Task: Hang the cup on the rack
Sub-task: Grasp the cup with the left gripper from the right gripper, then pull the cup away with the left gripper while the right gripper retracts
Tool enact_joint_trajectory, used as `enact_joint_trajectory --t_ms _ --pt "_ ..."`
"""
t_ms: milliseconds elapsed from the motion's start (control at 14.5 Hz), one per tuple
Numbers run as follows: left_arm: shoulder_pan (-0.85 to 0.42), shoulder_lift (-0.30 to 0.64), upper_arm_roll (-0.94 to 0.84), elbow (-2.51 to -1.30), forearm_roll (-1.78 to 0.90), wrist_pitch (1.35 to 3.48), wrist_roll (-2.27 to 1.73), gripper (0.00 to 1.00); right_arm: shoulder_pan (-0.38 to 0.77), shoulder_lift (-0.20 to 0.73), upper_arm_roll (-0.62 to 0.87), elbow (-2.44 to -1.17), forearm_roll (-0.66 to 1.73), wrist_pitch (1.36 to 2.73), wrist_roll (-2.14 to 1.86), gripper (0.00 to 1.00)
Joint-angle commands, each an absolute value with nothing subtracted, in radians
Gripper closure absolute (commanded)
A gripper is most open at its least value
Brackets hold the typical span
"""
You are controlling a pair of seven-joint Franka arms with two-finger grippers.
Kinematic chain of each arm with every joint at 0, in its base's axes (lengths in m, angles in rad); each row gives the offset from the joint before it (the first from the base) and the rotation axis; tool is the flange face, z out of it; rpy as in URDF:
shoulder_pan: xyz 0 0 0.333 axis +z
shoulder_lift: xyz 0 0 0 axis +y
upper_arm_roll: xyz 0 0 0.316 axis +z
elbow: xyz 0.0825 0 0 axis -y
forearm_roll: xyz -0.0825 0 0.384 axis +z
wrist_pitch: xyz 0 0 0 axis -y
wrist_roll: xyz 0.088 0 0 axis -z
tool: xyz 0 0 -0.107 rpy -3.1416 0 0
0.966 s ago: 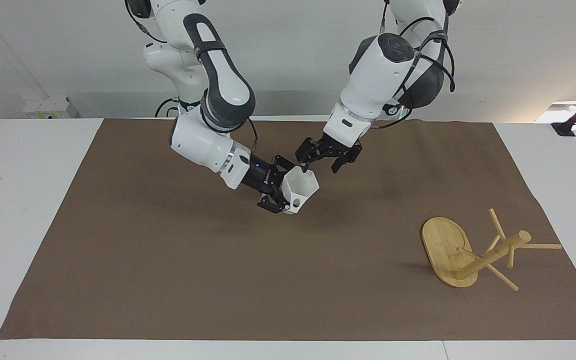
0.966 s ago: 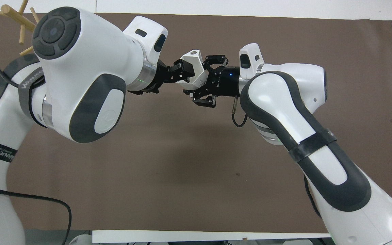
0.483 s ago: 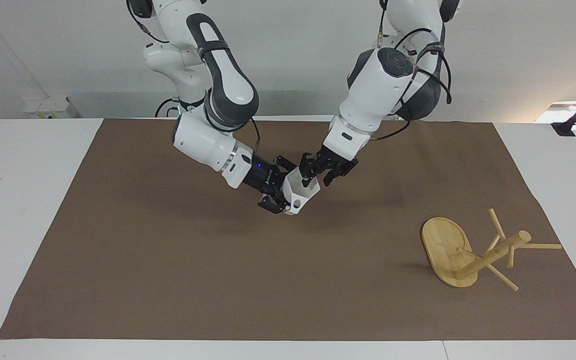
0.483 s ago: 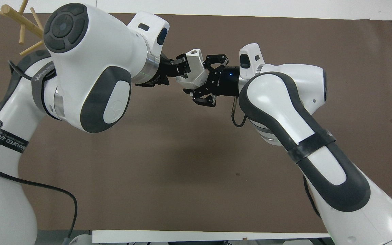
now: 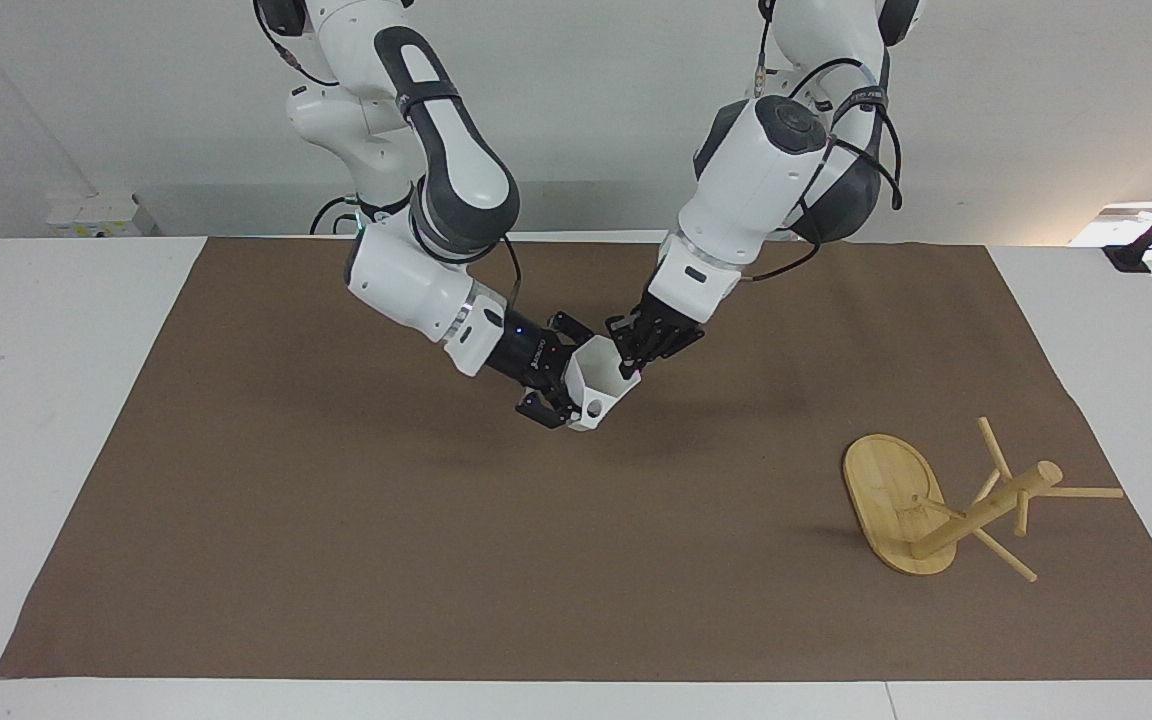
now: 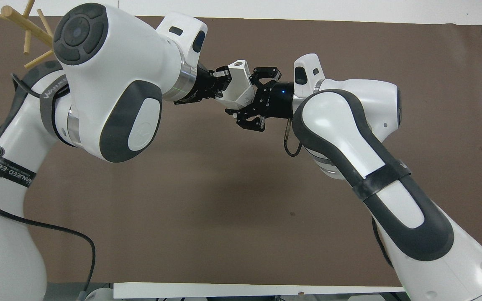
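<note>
The cup [image 5: 598, 384] sits clamped in your right pincer [image 5: 561, 385] while your left pincer [image 5: 636, 358] has just closed onto its rim, so the handover is under way.

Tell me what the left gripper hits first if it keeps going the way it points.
The cup. The left gripper points down at its rim and looks already in contact, while the right gripper holds the cup from its base side.

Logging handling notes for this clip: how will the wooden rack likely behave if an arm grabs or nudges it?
The rack looks like stiff, light wood. Its base edge and pegs touch the mat, so a nudge would probably rock or pivot it. The thin pegs may snap under a hard squeeze.
</note>
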State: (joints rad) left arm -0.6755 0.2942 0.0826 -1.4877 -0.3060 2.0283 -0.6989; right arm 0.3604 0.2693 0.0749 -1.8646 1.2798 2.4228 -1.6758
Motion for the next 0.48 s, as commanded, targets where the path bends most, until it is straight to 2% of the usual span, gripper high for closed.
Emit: enact_joint_trajectory --t_ms 0,138,276,414 --pt "-0.684 0.299 0.087 -1.483 -0.318 2.034 -0.675 1.00 0.350 0.250 0.075 -1.879 1.304 2.405 -1.651 0.01" --pt "-0.684 0.299 0.087 -1.483 -0.318 2.036 -0.675 1.00 0.339 0.244 0.075 -1.881 1.304 2.387 -1.649 0.01" --pt "-0.684 0.299 0.089 -1.483 -0.316 2.037 -0.676 1.00 0.296 0.198 0.071 -1.904 1.295 2.337 -1.657 0.01" --pt "-0.683 0.299 0.095 -1.485 -0.304 2.037 -0.684 1.00 0.205 0.152 0.068 -1.946 1.270 2.191 -1.678 0.01"
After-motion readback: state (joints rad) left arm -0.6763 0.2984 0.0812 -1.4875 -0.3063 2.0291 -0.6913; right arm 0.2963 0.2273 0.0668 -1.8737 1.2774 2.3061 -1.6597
